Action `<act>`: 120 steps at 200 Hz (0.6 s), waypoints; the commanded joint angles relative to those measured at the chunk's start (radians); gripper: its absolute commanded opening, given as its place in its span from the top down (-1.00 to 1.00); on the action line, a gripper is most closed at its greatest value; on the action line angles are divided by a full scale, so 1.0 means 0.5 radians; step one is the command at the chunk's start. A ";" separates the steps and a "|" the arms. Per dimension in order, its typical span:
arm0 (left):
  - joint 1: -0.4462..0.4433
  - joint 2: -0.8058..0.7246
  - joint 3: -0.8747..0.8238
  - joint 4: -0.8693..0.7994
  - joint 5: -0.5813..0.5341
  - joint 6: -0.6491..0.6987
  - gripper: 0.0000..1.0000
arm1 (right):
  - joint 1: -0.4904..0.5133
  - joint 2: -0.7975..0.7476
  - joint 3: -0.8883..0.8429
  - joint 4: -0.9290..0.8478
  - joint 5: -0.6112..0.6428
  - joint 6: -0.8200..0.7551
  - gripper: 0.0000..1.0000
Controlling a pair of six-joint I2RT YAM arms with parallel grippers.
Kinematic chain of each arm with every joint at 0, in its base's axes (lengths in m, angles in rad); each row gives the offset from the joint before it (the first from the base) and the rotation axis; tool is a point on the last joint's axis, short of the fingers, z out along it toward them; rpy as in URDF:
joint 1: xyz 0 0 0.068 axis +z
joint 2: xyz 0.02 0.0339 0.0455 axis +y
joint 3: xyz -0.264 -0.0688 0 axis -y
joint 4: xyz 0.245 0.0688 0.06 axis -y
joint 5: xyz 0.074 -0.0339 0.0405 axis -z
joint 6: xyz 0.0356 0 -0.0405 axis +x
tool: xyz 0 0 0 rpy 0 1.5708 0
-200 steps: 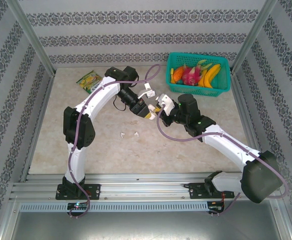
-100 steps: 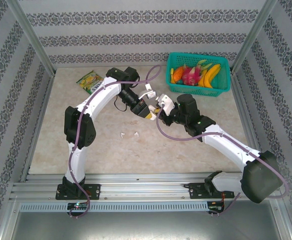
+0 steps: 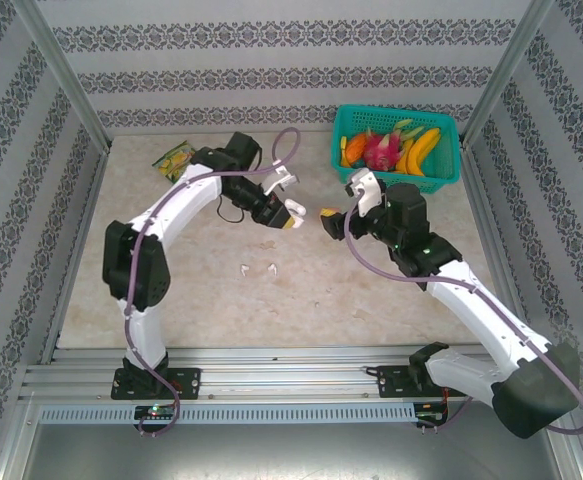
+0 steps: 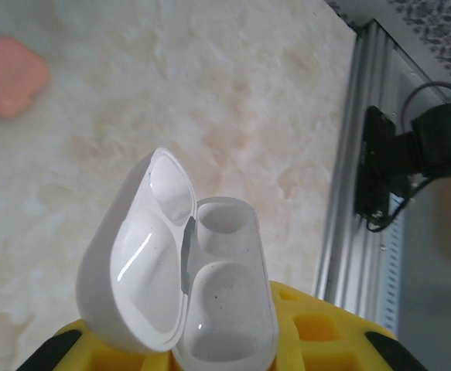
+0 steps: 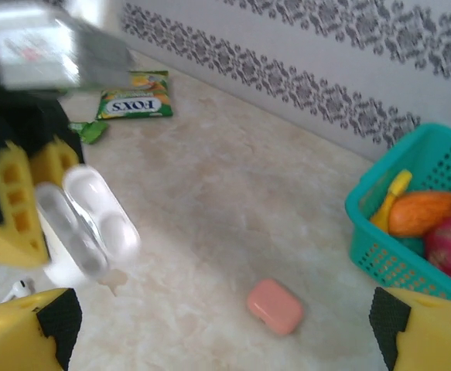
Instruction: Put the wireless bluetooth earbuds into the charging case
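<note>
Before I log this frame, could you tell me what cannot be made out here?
- White earbuds, top view: too small to tell which way they lie.
- Pink case, right wrist view: shut lid hides its inside.
- White case, left wrist view: bottom edge cuts off its base and the grip on it.

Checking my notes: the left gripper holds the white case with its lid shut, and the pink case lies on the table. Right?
Not quite. The left wrist view shows the white case in the left gripper with its lid open, not shut. The pink case does lie on the table.
</note>
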 commanded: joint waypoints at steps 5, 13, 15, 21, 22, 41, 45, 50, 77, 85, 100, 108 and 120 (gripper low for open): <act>0.008 -0.270 -0.228 0.649 -0.199 -0.232 1.00 | -0.112 0.041 0.170 -0.342 -0.084 0.234 -0.95; 0.008 -0.342 -0.322 0.804 -0.272 -0.286 1.00 | -0.146 0.065 0.209 -0.397 -0.136 0.270 -0.95; 0.006 -0.358 -0.342 0.844 -0.295 -0.301 1.00 | -0.154 0.067 0.212 -0.406 -0.148 0.280 -0.96; 0.008 -0.407 -0.414 0.954 -0.355 -0.338 1.00 | -0.170 0.078 0.222 -0.408 -0.165 0.318 -0.95; 0.008 -0.416 -0.423 0.972 -0.363 -0.342 1.00 | -0.175 0.078 0.223 -0.409 -0.168 0.326 -0.95; 0.008 -0.564 -0.637 1.312 -0.533 -0.405 1.00 | -0.214 0.078 0.211 -0.350 -0.150 0.483 -0.95; 0.008 -0.595 -0.687 1.385 -0.560 -0.410 1.00 | -0.222 0.081 0.211 -0.341 -0.141 0.518 -0.95; 0.007 -0.635 -0.749 1.499 -0.589 -0.411 1.00 | -0.240 0.087 0.213 -0.339 -0.135 0.561 -0.95; 0.004 -0.849 -1.100 2.040 -0.776 -0.469 1.00 | -0.300 0.171 0.279 -0.389 -0.030 0.724 -0.95; -0.001 -0.905 -1.220 2.232 -0.835 -0.477 1.00 | -0.301 0.194 0.287 -0.391 0.004 0.741 -0.95; -0.013 -1.001 -1.426 2.556 -0.979 -0.482 1.00 | -0.304 0.226 0.281 -0.373 0.030 0.768 -0.95; -0.021 -1.039 -1.506 2.669 -1.071 -0.502 1.00 | -0.306 0.248 0.284 -0.378 0.032 0.787 -0.95; -0.023 -1.070 -1.588 2.778 -1.175 -0.560 1.00 | -0.308 0.290 0.296 -0.406 0.032 0.815 -0.95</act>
